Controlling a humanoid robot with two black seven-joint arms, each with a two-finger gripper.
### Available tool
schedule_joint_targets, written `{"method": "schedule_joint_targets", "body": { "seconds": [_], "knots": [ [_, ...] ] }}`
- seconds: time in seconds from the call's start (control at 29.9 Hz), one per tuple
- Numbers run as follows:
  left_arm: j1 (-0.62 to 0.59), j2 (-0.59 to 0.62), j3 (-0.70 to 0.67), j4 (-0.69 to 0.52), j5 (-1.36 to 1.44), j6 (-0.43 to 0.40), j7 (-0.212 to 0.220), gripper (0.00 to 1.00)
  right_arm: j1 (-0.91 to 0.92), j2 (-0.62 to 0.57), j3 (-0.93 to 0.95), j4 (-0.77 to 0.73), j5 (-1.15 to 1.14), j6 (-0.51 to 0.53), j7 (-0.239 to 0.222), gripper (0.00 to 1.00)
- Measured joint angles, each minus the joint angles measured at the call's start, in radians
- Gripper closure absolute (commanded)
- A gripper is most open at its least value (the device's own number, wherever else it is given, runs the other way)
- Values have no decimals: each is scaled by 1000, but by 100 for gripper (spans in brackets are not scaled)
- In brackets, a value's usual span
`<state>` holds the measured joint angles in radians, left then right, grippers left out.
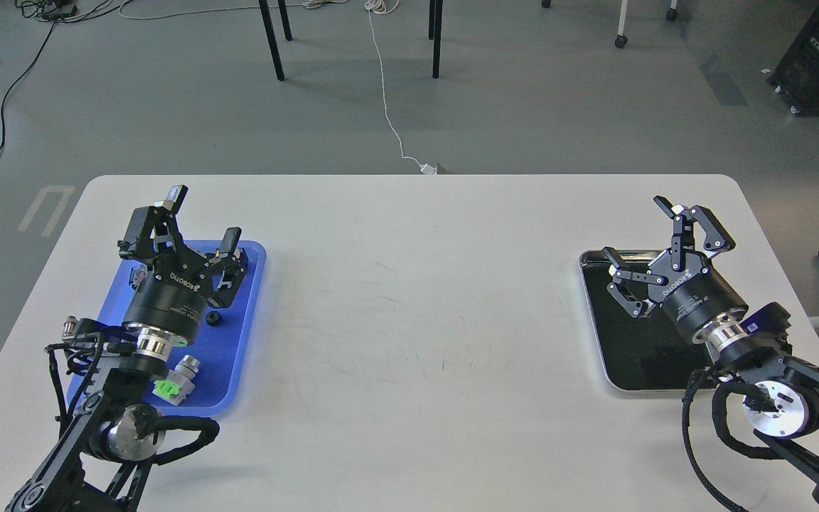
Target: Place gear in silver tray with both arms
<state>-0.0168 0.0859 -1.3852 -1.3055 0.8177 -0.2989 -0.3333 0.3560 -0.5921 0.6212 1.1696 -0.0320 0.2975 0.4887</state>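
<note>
A small black round part, likely the gear [213, 319], lies on the blue tray [235, 363] at the table's left. My left gripper [203, 217] hangs open over the far half of that tray, just beyond the gear, with nothing between its fingers. The silver tray [589, 306] sits at the table's right, and its dark floor shows no part on it. Over the silver tray's far end my right gripper [635, 228] is open and holds nothing. Both arms cover parts of their trays.
On the blue tray there is also a grey connector with a green tag [176, 382] near the front, and dark parts [233, 274] under the left gripper. The white table [416, 320] spans the space between the trays. Chair legs and cables are on the floor beyond.
</note>
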Motion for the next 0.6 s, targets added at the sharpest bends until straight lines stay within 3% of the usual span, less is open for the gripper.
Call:
{"method": "schedule_joint_targets", "body": {
  "seconds": [0.6],
  "knots": [
    [-16,21,9,36,-81,7,10,2,6,1,0,-28,0,7,0,1]
  ]
}}
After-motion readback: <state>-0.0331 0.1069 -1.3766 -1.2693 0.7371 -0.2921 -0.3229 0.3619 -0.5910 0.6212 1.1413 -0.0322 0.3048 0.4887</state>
